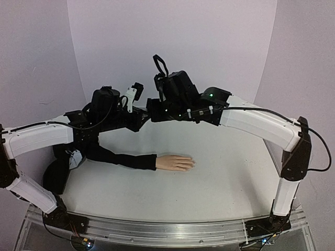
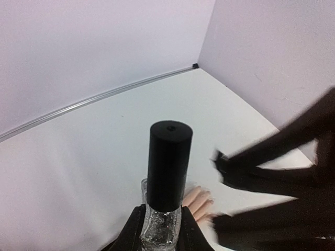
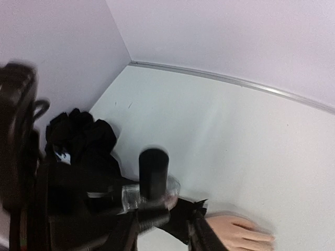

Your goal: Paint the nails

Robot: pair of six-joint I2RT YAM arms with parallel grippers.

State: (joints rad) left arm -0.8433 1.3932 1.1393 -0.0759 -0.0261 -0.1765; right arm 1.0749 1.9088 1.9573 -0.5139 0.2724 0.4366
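Polish bottle (image 2: 161, 222) clamped upright by left fingers (image 2: 161, 235). Right fingers (image 3: 166, 230) spread, empty, beside black cap (image 2: 168, 164). Cap to be centred between them, pinched squarely, twisted off. Nails (image 1: 192, 164) located at desk (image 1: 230, 178) centre, pointed toward 3 o'clock.

A matte white table top (image 1: 230, 178) lies under even, soft light. Pale lilac panels close it in: a back wall (image 1: 172, 42), a left wall (image 1: 31, 63) and a right wall (image 1: 309, 57). A thin strip (image 2: 104, 94), perhaps clear sealant, follows the back wall's foot. An aluminium rail (image 1: 172, 230) edges the near side.
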